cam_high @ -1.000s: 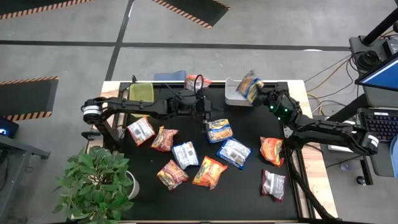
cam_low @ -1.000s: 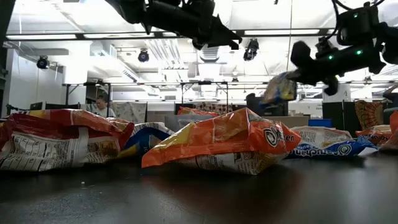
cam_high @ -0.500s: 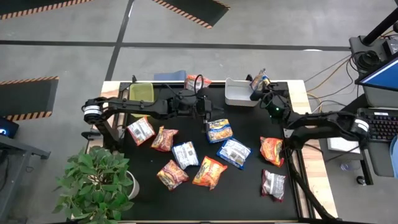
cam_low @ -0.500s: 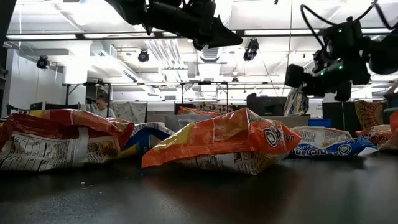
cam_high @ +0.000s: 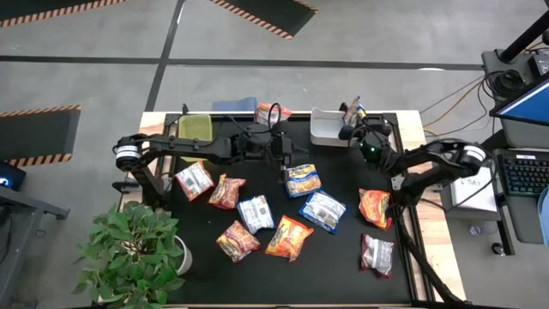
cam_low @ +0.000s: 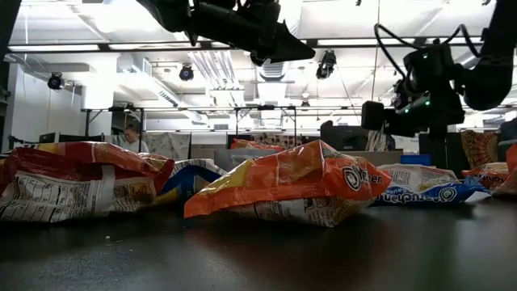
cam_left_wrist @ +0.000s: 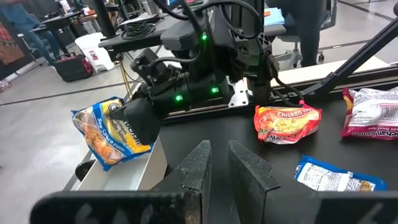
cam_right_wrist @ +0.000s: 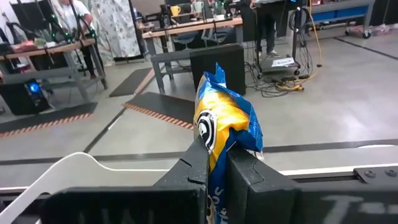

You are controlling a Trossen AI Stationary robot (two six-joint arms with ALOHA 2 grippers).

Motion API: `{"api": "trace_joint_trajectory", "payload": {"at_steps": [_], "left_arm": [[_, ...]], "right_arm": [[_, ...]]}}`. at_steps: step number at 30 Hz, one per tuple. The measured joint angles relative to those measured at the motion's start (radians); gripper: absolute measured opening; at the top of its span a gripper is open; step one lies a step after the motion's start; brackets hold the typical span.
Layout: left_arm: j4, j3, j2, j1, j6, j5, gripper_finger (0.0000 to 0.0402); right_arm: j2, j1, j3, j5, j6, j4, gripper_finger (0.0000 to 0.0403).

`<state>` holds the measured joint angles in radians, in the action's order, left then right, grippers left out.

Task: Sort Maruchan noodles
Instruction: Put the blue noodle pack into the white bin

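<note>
My right gripper (cam_high: pixel 351 123) is at the table's far right, shut on a blue-and-yellow Maruchan noodles packet (cam_high: pixel 354 109) just above the right end of a white bin (cam_high: pixel 324 130). The left wrist view shows this packet (cam_left_wrist: pixel 111 132) over the bin (cam_left_wrist: pixel 124 177). My left gripper (cam_high: pixel 286 172) hangs above the table's middle. Its fingers (cam_left_wrist: pixel 200 163) are nearly together with nothing between them. Several orange-red, blue-and-yellow and white-and-red packets lie flat on the black table (cam_high: pixel 343 257), among them a blue-and-yellow one (cam_high: pixel 303 179) just below the left gripper. My right gripper pinches the blue-and-yellow packet between its two fingers at one end (cam_right_wrist: pixel 216 163). The fingers lie about level and come from the table's right side. The rest of the packet (cam_right_wrist: pixel 227 121) sticks out beyond the fingertips, standing on edge, lifted clear above the white bin.
A green bin (cam_high: pixel 196 129) stands at the far left of the table. An orange packet (cam_high: pixel 272 112) sits at the far edge between the bins. A potted plant (cam_high: pixel 133 253) stands by the near left corner. Cables and a desk lie off the table's right side.
My right gripper has sunk a little over the white bin's right end and rolled its wrist, staying shut on the packet. The packet has turned from face-up to standing on edge and has shifted slightly toward the far edge.
</note>
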<state>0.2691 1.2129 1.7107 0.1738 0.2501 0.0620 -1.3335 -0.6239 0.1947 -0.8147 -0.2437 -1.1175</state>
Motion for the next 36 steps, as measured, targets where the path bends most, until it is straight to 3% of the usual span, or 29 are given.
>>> {"api": "trace_joint_trajectory", "payload": {"at_steps": [10,22,36], "left_arm": [[-0.005,-0.004,0.001,0.000,0.000,0.000,0.0037],[-0.027,-0.005,0.001,0.000,0.000,0.000,0.0037],[-0.049,-0.005,0.001,0.000,-0.009,0.000,0.0037]], "right_arm": [[-0.084,0.000,0.065,0.001,0.087,0.050,0.0013],[-0.077,0.000,0.094,0.000,0.087,0.174,0.0018],[-0.056,0.000,0.093,0.002,0.017,0.233,0.0155]]}}
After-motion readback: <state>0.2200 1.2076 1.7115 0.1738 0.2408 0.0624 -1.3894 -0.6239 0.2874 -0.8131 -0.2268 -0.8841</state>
